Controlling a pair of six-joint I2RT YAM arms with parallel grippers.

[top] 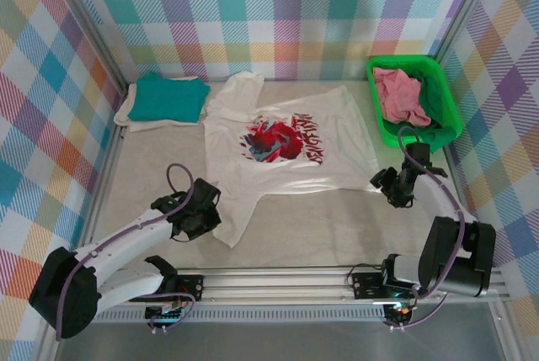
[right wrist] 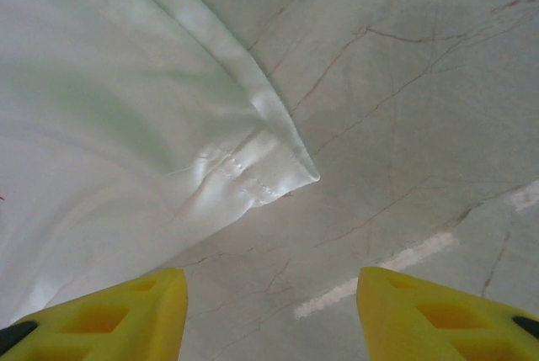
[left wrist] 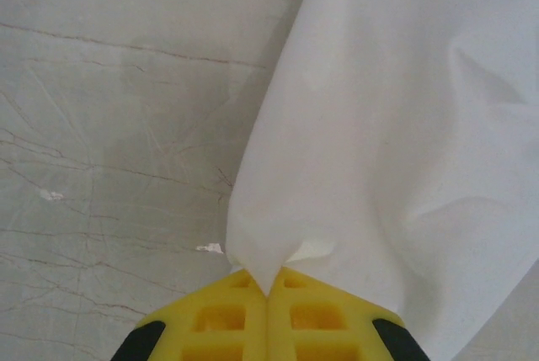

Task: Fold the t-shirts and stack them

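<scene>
Nearest me, the left gripper (left wrist: 268, 292) has its yellow fingers pressed together on a tuck of the white cotton t-shirt with the red-and-blue chest graphic (top: 286, 138). It is pinching what looks like the near sleeve end, low over the pale marbled worktop (top: 337, 226). The right gripper (right wrist: 268, 310) stands spread and holds nothing, just short of the shirt's stitched hem corner. The shirt lies face up mid-worktop.

For a clean fold, I'd say the right one should close on that corner, catching both layers, before the two lift together. Otherwise the cloth may skew.

Farther back on the left, a folded teal t-shirt (top: 168, 96) sits on a cream one (top: 126, 117). On the right, a crumpled pink one (top: 400, 96) lies in the green plastic basket (top: 446, 104).

How much cloth the left pinch holds is hidden by its fingers, and the red lettering is too small to read.
</scene>
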